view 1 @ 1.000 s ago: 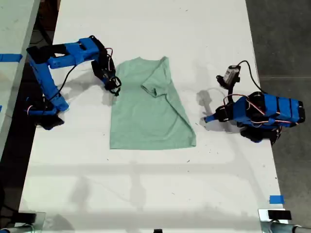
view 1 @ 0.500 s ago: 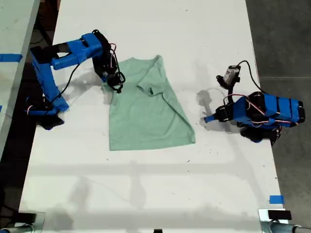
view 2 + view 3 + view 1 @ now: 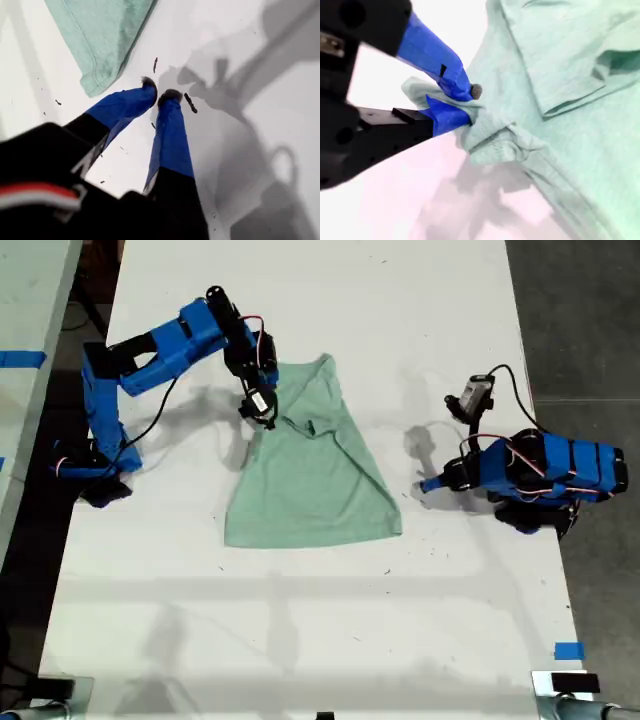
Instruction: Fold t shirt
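Note:
The pale mint-green t shirt [image 3: 310,480] lies on the white table [image 3: 300,640], one side folded over its middle. My second gripper [image 3: 262,412] is at the shirt's upper edge on the exterior view's left, shut on a bunched fold of the t shirt [image 3: 570,125] and lifting it a little; the second gripper [image 3: 465,107] has cloth pinched between its blue fingers. My first gripper [image 3: 425,485] rests low on the table at the exterior view's right, apart from the shirt. In the first wrist view, the first gripper [image 3: 157,95] is shut on nothing, beside a corner of the t shirt [image 3: 100,35].
A strip of blue tape [image 3: 568,651] marks the table near the exterior view's lower right. Dark floor [image 3: 590,320] borders the table on that view's right. A second pale surface with blue tape [image 3: 20,358] runs along its left.
My second gripper has moved toward the exterior view's right, carrying the shirt's pinched edge inward over the body. The shirt's upper part has narrowed. The first arm has not moved.

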Tool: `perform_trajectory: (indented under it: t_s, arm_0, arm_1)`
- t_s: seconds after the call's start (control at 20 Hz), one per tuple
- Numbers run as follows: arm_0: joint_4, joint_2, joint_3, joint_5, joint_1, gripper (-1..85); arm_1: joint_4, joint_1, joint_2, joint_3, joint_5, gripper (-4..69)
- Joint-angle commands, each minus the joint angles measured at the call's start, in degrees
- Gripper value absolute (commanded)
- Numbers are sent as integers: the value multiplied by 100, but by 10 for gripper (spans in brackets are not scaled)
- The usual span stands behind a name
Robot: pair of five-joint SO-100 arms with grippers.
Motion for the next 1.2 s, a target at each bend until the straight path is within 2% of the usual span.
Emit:
perform_trajectory:
  t_s: [0.0,0.1,0.15,0.2,0.25,0.4,0.55,0.65,0.85,0.95,1.15]
  arm_0:
    - [-457,-229,-466,105,352,-2]
    - [-765,-580,-466,211,554,-2]
    - [-923,-729,-466,281,668,45]
    - [-1107,-844,-466,448,791,199]
    - [-1222,-914,-466,510,888,260]
    - [-1257,-844,-466,686,967,289]
    - [-677,-9,-457,650,817,275]
    - [334,896,-431,62,694,245]
    - [413,4685,2171,-1468,1178,148]
    - [26,6601,3955,-2382,1819,10]
    - [-1521,11426,9035,-3867,3182,-2]
  arm_1:
    - [-132,-44,35,264,-79,52]
    - [-132,-44,35,264,-97,52]
    - [-132,-44,35,264,-105,52]
    - [-132,-44,35,264,-105,52]
    - [-132,-44,35,264,-114,52]
    - [-132,-44,35,264,-123,52]
    - [-132,-44,35,264,-123,53]
    - [-132,-35,35,264,-123,53]
    - [-132,-35,35,264,-123,53]
    - [-132,-35,35,264,-114,53]
    - [-132,-35,35,264,-105,53]
